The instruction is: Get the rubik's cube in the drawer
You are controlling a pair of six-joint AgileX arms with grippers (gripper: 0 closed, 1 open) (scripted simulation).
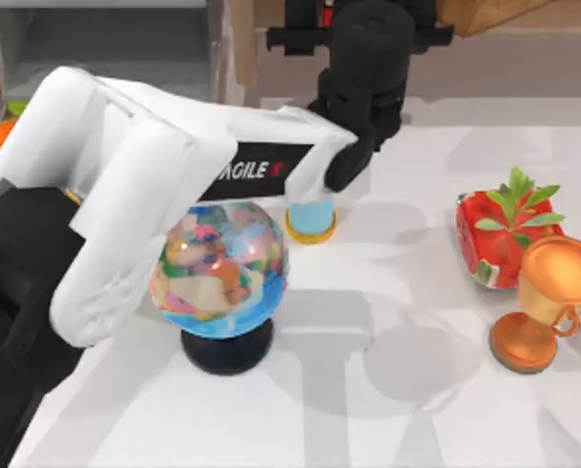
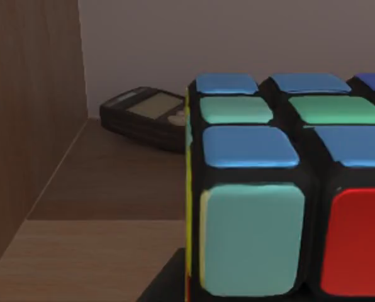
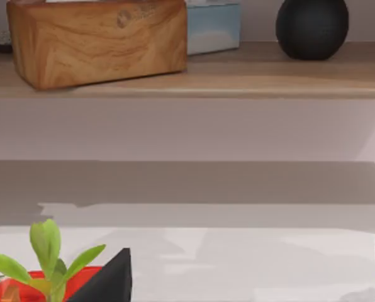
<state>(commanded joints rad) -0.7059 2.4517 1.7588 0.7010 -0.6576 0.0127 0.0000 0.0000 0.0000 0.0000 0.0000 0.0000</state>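
Rubik's cube point(image 2: 282, 189) sits right up against your left gripper's camera, likely carried, though I cannot tell the grip. Beyond it lie a wooden shelf point(image 2: 106, 189) and calculator point(image 2: 143, 116); you seem partway toward the drawer.

A multicoloured patchwork globe on a round black base point(image 1: 220, 268) stands near the middle of the white worktop point(image 1: 388, 390), with a pale blue cup on a yellow coaster point(image 1: 310, 216) just behind it. Toward the worktop's right edge, a red pot with a green leafy plant point(image 1: 500, 234) touches a shiny orange trophy cup point(image 1: 549, 302). On a wooden shelf point(image 3: 250, 75) sit a wooden box point(image 3: 96, 38) and a black sphere point(image 3: 311, 26); a black calculator point(image 2: 146, 116) lies on a brown wooden surface.
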